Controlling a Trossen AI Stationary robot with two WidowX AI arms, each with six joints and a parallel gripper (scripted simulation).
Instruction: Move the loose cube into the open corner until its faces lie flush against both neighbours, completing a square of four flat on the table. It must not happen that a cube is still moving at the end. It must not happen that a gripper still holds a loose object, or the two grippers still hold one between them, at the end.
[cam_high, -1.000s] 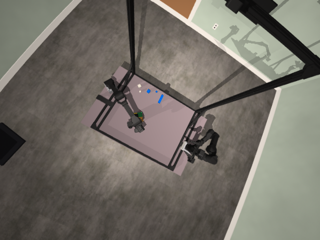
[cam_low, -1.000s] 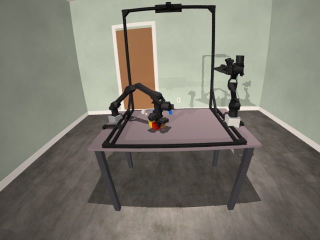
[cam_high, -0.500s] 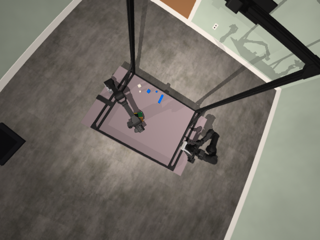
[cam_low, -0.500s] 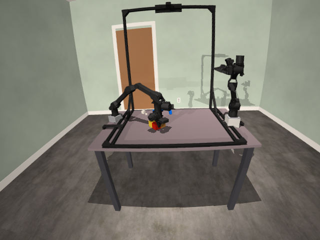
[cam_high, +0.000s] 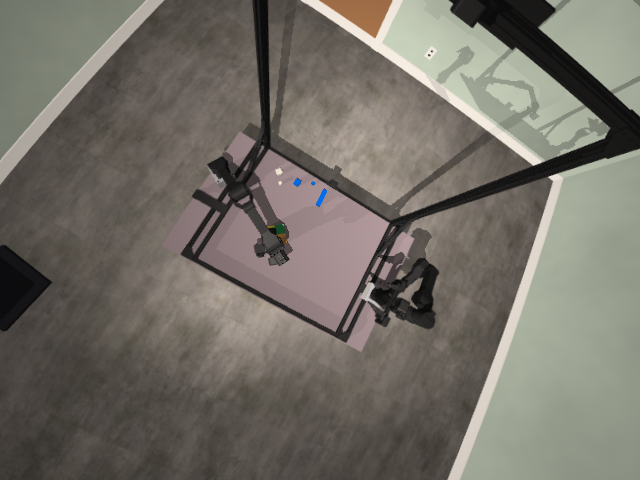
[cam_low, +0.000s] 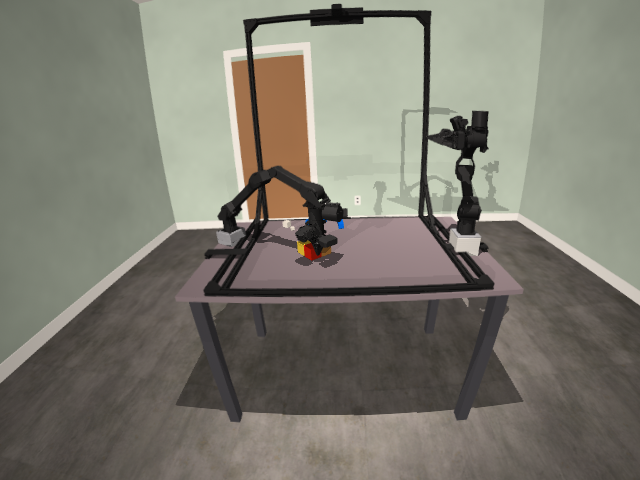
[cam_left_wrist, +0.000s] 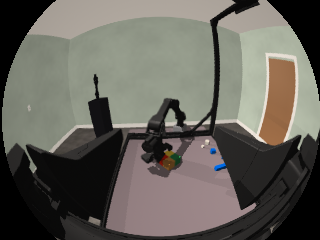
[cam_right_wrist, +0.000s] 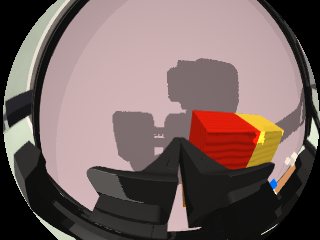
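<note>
Red cube (cam_low: 311, 251) (cam_left_wrist: 163, 161) (cam_right_wrist: 224, 144) — plain in right wrist view — hidden from top.

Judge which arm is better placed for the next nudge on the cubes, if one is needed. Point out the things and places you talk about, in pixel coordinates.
Right, I'd say: its shut pincer (cam_high: 279, 257) (cam_low: 317, 250) (cam_right_wrist: 180, 140) is right by the red cube (cam_low: 311, 251) (cam_left_wrist: 163, 161) (cam_right_wrist: 222, 137). The left pincer (cam_high: 378, 302) (cam_low: 430, 137) (cam_left_wrist: 170, 133) is open, raised high at the table's far side from them.
</note>
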